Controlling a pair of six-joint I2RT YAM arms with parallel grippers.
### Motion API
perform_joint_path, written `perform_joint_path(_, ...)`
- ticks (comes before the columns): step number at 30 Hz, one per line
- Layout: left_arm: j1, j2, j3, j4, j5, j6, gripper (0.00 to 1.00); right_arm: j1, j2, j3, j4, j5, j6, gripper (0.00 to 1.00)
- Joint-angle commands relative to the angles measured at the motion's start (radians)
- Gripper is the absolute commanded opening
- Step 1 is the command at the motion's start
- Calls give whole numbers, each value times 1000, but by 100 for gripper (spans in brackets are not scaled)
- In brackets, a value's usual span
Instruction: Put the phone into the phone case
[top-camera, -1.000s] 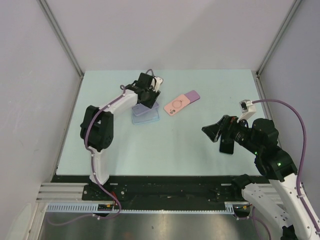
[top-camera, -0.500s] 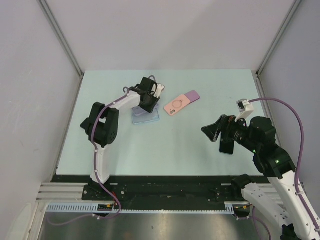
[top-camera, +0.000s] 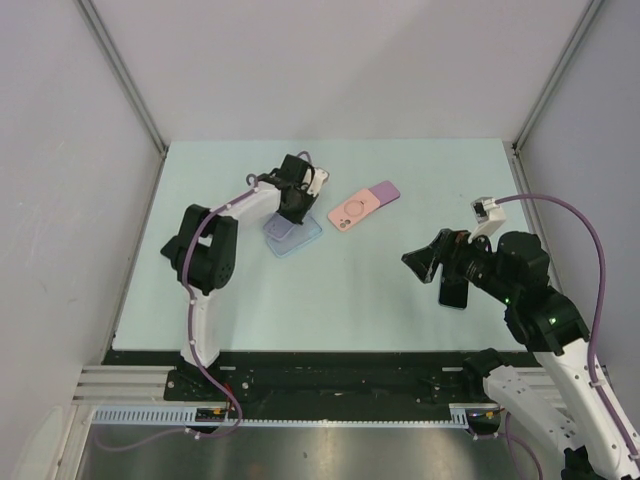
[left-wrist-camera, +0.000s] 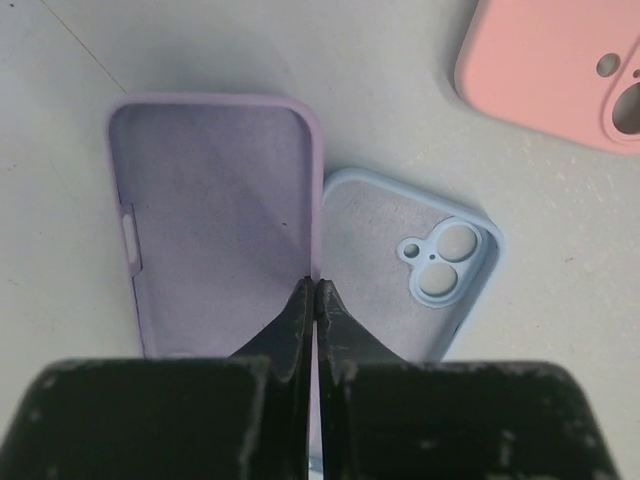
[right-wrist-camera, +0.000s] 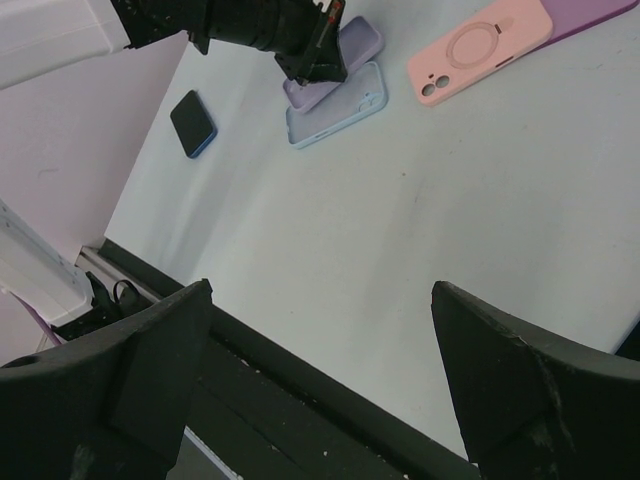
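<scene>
Pinch by left tool (left-wrist-camera: 312, 285) has just closed on lilac case (left-wrist-camera: 210, 200) rim; right tool (right-wrist-camera: 322, 300) stays released.

My left fingers (left-wrist-camera: 345, 345) look like matt black plastic, grainy and scuffed. The lilac case (left-wrist-camera: 210, 220) and blue case (left-wrist-camera: 380, 235) have soft, matt, suede-like linings. The pink case (left-wrist-camera: 560, 70) looks smooth, matt and rubbery. The table (left-wrist-camera: 250, 40) is pale, matt and faintly speckled.
</scene>
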Motion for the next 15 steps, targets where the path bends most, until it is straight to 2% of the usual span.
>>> perform_joint_path(1, 2, -126, 40, 10, 6, -27, 0, 1, 10, 0, 5, 19, -3, 95)
perform_joint_path(7, -19, -233, 28, -59, -10, -172, 0, -1, 14, 0, -41, 77, 2, 94)
perform_joint_path(11, -82, -340, -57, -96, -18, -294, 0, -1, 14, -1, -78, 154, 17, 94)
perform_joint_path(14, -160, -454, -183, -39, 41, -276, 0, -1, 15, -12, -96, 171, 22, 94)
perform_joint_path(15, -214, -485, -214, -22, 52, -225, 0, -1, 10, -23, -98, 175, 22, 94)
